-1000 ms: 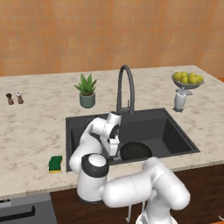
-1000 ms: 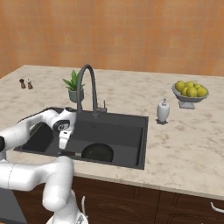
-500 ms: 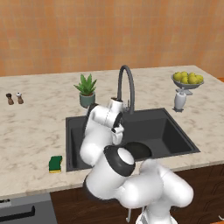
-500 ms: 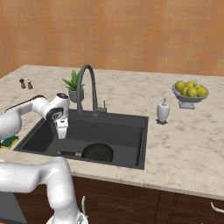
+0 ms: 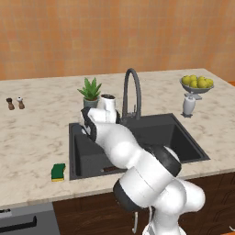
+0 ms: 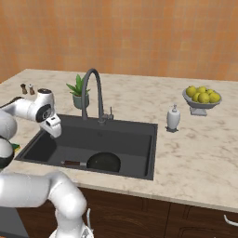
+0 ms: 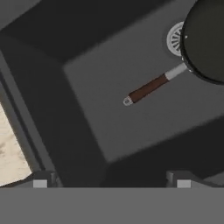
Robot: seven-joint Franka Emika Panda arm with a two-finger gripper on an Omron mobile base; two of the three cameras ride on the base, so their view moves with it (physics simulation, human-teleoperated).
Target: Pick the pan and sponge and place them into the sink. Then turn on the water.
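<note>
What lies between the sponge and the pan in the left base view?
The sink's left wall and bare floor; the sponge sits on the counter, the pan inside.

Matt dark sink [image 7: 109, 127] is holding a glossy black pan [image 7: 205, 39], wood-look handle; speckled stone worktop [image 5: 36, 133] is showing lower left.

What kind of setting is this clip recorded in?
A rendered home-style kitchen, by the look of it: a marble-patterned counter with a recessed dark sink and arched gooseneck faucet, plus a bowl of lemons and a potted plant against an orange tiled wall.
</note>
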